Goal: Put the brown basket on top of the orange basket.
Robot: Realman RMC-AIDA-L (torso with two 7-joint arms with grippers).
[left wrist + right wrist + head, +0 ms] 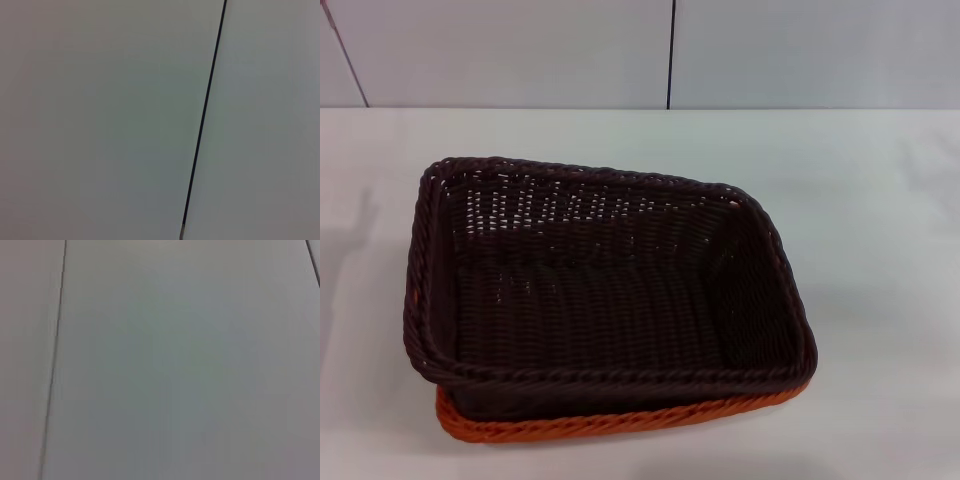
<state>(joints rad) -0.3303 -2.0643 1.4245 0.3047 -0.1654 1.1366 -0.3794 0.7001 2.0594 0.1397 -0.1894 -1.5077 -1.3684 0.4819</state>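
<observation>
In the head view the brown basket [600, 290] sits nested in the orange basket [620, 423], slightly skewed. Only the orange basket's braided front rim and a small bit at its left side show from under the brown one. The brown basket is empty inside. Neither gripper shows in any view. Both wrist views show only a plain white panelled surface with dark seams.
The baskets stand on a white table [880, 300]. A white panelled wall [770, 50] with dark vertical seams runs behind the table.
</observation>
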